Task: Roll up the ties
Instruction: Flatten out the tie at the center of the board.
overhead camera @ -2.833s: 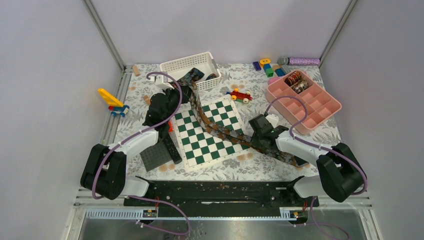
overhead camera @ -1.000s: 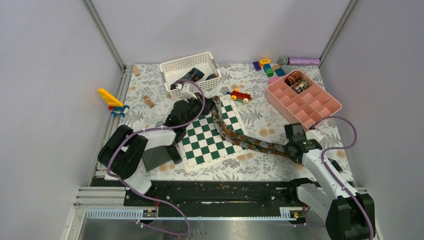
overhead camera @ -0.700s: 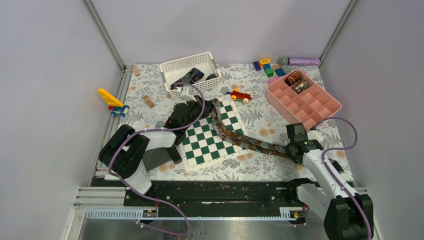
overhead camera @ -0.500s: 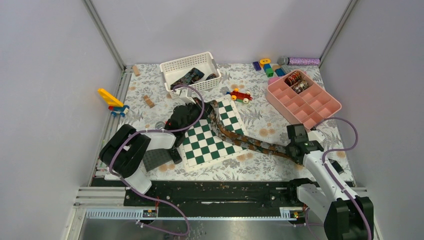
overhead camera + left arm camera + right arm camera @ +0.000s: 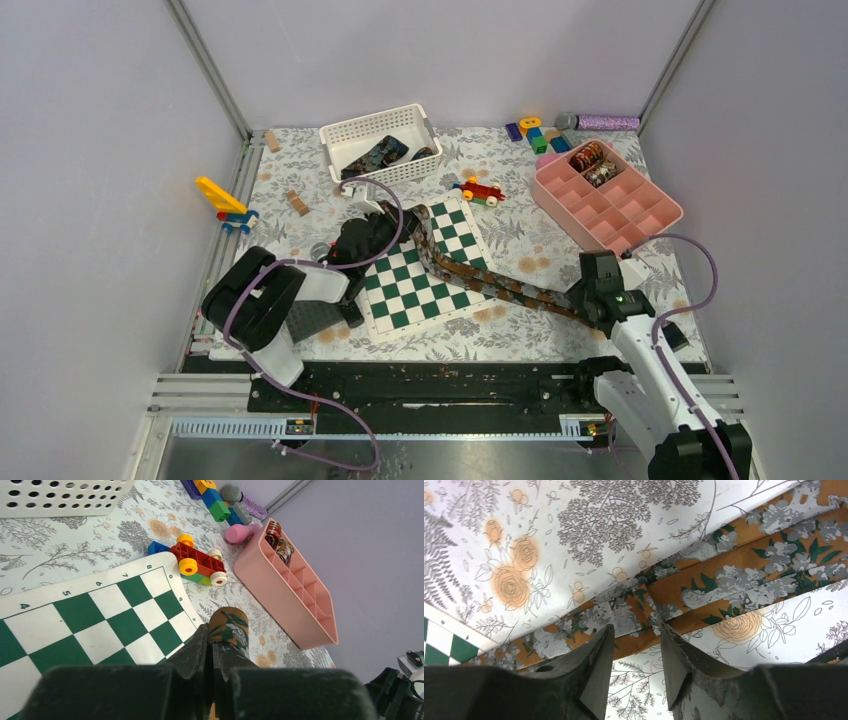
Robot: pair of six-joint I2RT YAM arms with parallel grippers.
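The limp tie (image 5: 480, 282) (probably slippery) is best pinched at its end, as by the left end effector (image 5: 211, 645); the right end effector (image 5: 636, 632) is spread.

In the top view, the tie (image 5: 500, 291) is covered at its far end by the left pincer (image 5: 392, 214) and at its near end by the right pincer (image 5: 583, 303). The basket (image 5: 60, 497) is cut off by the left wrist view's upper edge. What fills the far compartments of the pink tray (image 5: 628, 215) is too small to be told.
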